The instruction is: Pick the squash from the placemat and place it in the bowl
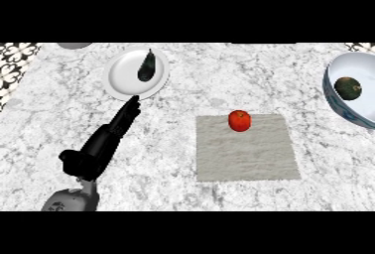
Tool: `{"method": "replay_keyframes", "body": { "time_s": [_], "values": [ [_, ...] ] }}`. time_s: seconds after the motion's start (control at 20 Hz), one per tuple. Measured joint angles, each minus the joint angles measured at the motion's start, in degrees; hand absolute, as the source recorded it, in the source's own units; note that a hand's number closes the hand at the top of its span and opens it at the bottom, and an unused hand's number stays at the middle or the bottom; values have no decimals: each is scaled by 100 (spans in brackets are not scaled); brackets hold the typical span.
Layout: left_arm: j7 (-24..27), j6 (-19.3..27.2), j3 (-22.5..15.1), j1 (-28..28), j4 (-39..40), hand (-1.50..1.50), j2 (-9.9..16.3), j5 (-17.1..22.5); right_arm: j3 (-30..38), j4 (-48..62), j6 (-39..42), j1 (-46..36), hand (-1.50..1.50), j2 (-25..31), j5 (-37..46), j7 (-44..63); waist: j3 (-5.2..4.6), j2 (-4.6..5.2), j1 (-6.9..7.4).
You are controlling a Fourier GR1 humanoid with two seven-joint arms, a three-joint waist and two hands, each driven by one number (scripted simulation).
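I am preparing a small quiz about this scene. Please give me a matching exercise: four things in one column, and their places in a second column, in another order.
Things:
1. dark green squash
2. red fruit
3. dark eggplant
4. left hand

Places:
A. on the white plate
B. in the bowl
C. on the grey placemat
D. over the counter, fingertips near the plate's edge

Pairs: 1-B, 2-C, 3-A, 4-D
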State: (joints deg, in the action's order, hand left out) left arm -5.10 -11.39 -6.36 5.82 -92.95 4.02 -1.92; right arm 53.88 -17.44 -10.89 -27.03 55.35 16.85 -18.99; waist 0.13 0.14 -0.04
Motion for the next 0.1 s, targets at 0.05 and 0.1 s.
{"method": "replay_keyframes", "body": {
  "time_s": [0.05,0.1],
  "values": [
    [-16,-24,48,18,11,0,23,37,51,41,174,122,-150,95,-84,-66,2,1,2],
    [-43,-41,72,41,11,0,37,58,111,86,347,289,-150,156,-168,-182,0,1,-3]
  ]
}}
